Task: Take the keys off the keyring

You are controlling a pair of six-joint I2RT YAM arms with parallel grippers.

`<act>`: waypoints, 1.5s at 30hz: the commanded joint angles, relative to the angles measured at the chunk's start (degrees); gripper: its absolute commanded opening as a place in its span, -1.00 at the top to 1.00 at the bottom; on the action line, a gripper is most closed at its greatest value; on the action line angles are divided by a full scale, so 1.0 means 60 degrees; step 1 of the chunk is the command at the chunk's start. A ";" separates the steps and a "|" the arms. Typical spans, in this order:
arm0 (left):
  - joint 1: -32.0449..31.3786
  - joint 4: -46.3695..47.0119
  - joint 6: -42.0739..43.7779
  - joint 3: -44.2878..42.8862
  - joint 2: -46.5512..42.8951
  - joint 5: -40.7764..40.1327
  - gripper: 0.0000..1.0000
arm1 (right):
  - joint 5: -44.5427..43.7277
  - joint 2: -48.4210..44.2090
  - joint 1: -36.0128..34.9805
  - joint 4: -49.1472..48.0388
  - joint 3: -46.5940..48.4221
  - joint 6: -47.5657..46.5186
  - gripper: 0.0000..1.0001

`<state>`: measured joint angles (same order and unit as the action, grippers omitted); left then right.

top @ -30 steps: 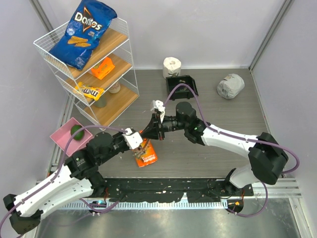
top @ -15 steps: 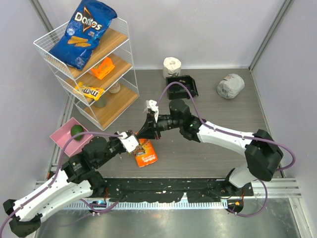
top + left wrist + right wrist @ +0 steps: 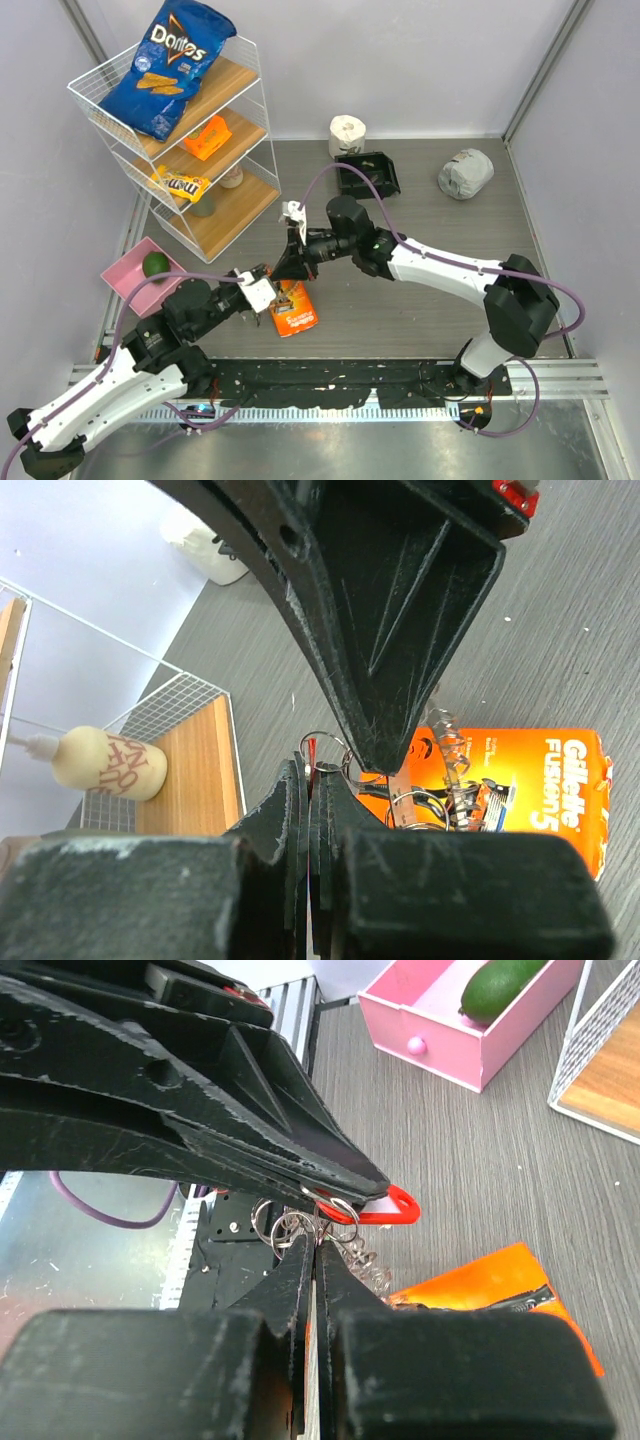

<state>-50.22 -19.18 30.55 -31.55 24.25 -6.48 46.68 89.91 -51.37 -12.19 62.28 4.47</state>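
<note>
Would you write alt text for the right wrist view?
The right hand and left hand meet tip to tip, both shut on silvery rings with a red tag. Beyond lie a pink tray holding a green fruit and an orange pack.

Razor pack [image 3: 296, 308]: orange, white lettering; desk [image 3: 450, 210] under it dark grey, wood-grain streaks. Over the pack: keyring [image 3: 298, 1226] silvery, key tag [image 3: 388, 1208] red, left end effector [image 3: 310, 780] and right end effector [image 3: 316, 1250] matte black, scuffed. Left of pack: pink tray [image 3: 122, 272], green fruit [image 3: 154, 264]. Beyond pack: white roll [image 3: 347, 130].
</note>
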 commanded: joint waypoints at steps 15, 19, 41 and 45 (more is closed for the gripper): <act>0.0152 0.1805 0.0329 -0.0337 -0.0057 0.0186 1.00 | 0.0059 -0.1038 -0.0242 -0.0194 -0.1149 -0.0349 -0.11; 0.0152 0.1790 0.0300 -0.0337 -0.0072 0.0303 1.00 | -0.0672 -0.1814 -0.0212 -0.0956 -0.1867 -0.0481 -0.12; 0.0152 0.1688 0.0241 -0.0367 0.0133 0.1549 1.00 | -0.2169 -0.3368 -0.0168 -0.2714 -0.3407 -0.0525 0.21; 0.0152 0.1615 0.0241 -0.0425 0.0206 0.1607 1.00 | -0.2067 -0.3720 -0.0168 -0.3080 -0.3700 -0.0569 0.22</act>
<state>-49.47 -14.39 31.92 -31.48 25.36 1.17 34.50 70.57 -52.40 -24.36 41.04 1.85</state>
